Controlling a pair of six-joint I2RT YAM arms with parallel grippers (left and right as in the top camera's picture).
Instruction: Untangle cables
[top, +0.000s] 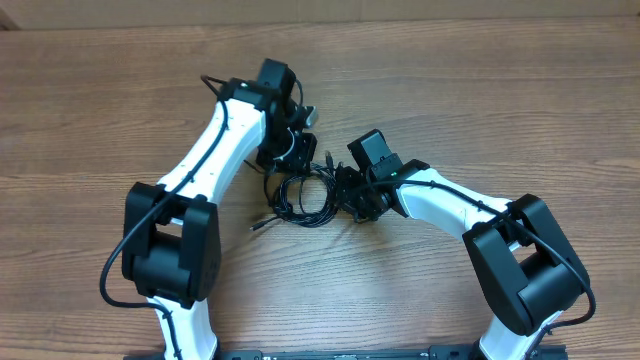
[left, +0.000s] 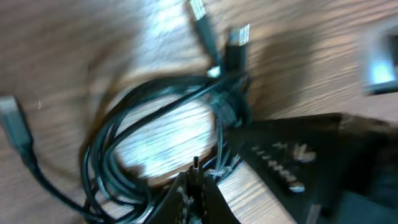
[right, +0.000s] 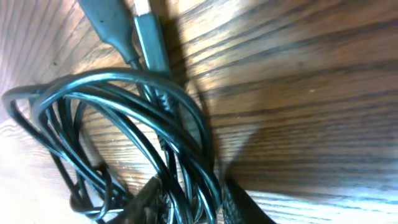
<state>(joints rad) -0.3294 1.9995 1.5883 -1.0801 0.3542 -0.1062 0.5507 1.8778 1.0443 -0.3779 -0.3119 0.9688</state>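
The cables lie as a coiled black bundle on the wooden table between my two arms. In the left wrist view the cables form a loop with metal-tipped plugs at its far side. My left gripper is shut and empty above the table, at the bundle's upper left overhead. My right gripper is at the bundle's right side. In the right wrist view the right gripper has its fingers apart, with several strands of the cables running between them.
One loose cable end trails out to the bundle's lower left. Two plugs lie side by side beyond the loop in the right wrist view. Bare wooden table surrounds the arms.
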